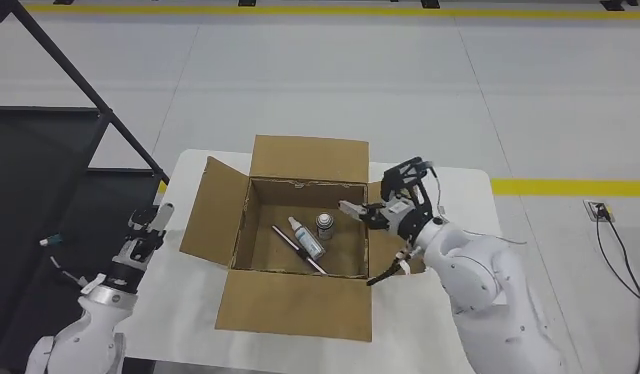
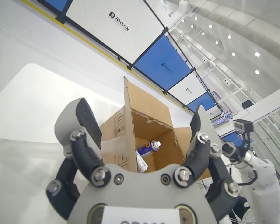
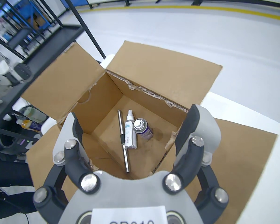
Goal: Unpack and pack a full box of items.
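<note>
The white table (image 1: 460, 189) carries the cardboard box (image 1: 295, 309), which stands with all four flaps folded outward. My right hand (image 3: 133, 117) hangs over the box's right edge, above its right flap, fingers spread wide and holding nothing. My left hand (image 2: 141, 105) sits well off the box's left side, beyond the left flap, also open and empty. On the box floor lies a metal rod (image 3: 123, 138), a white spray bottle (image 3: 130, 131) flat against it, and a purple aerosol can (image 3: 142, 128) just beside the bottle.
</note>
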Robot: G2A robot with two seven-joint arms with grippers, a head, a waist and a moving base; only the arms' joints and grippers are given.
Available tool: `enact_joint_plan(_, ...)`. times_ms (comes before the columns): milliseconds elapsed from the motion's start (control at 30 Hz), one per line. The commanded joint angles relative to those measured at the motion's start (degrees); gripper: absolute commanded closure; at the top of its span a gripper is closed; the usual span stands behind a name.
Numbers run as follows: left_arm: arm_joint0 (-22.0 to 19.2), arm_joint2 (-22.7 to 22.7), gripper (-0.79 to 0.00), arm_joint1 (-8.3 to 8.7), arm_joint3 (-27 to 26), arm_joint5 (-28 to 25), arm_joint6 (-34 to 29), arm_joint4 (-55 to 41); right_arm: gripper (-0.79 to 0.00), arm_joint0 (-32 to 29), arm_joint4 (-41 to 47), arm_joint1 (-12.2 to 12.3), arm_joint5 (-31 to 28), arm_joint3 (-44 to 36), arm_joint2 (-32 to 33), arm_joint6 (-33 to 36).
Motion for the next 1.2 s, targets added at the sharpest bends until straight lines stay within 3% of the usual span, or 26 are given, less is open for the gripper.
enact_joint_plan(0,-0.6,0.7,-0.785,0.08,0.6,0.0,-1.0,0.6,-0.785,-3.5,4.6,0.7,-2.9,-2.2,5.8,-0.4)
enact_joint_plan(200,-0.9,2.5,-0.785,0.09,-0.2,0.1,-1.7,0.5,-0.785,-10.7,9.9,2.0,-2.7,-5.3,15.4,0.1)
enact_joint_plan(367,-0.1,3.7,-0.785,0.08,-2.1,-0.4,-1.4,1.0,-0.785,-9.9,15.7,3.0,-1.4,-1.1,17.8,9.4)
enact_joint_plan(567,0.8,5.1,-0.785,0.06,-4.6,-0.8,-0.9,2.2,-0.785,-3.0,26.1,4.4,-9.7,11.8,16.9,19.7)
enact_joint_plan(700,1.5,5.8,-0.785,0.06,-6.3,-0.8,-0.5,3.1,-0.785,0.5,29.7,5.1,-14.2,16.7,15.8,22.8)
enact_joint_plan(933,1.6,7.6,-0.785,0.08,-7.8,-0.1,-0.9,5.1,-0.785,3.7,34.8,6.1,-20.2,20.0,13.2,26.0)
enact_joint_plan(1167,-0.6,11.5,-0.785,-0.02,-7.5,0.7,-1.8,7.0,-0.785,6.2,38.7,7.9,-22.2,19.8,6.8,24.3)
